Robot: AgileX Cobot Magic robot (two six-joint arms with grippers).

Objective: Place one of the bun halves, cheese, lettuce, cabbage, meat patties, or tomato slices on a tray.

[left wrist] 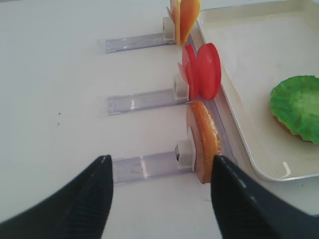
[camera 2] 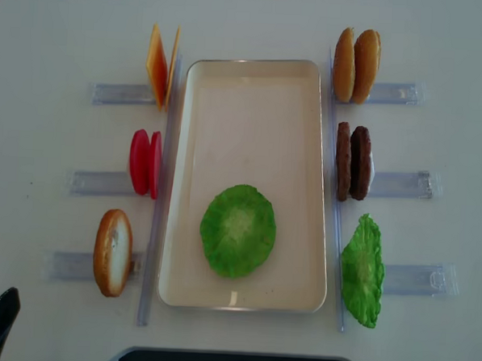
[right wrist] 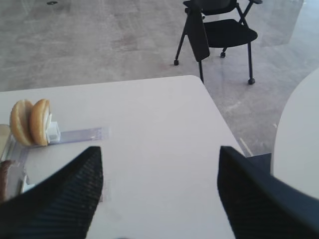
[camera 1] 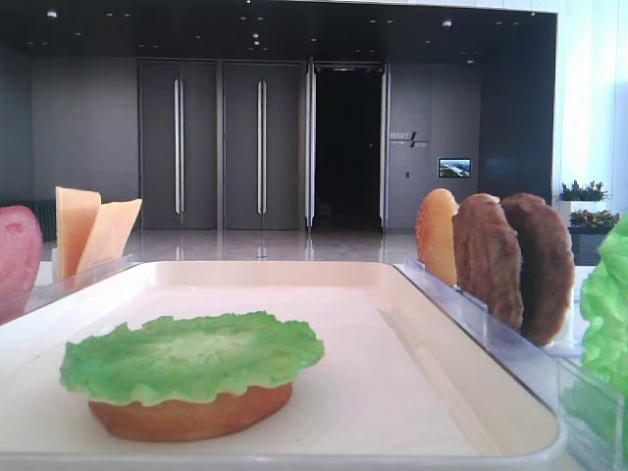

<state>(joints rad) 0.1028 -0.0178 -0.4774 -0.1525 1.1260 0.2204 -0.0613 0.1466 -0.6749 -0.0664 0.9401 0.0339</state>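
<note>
Left wrist view, bun half (left wrist: 203,142) racked between open left tool (left wrist: 159,199) tips.

Glossy cream tray (camera 2: 191,178), clear plastic racks (camera 2: 408,94), rough brown meat patties (camera 2: 352,162), matt white table (camera 2: 54,49).
</note>
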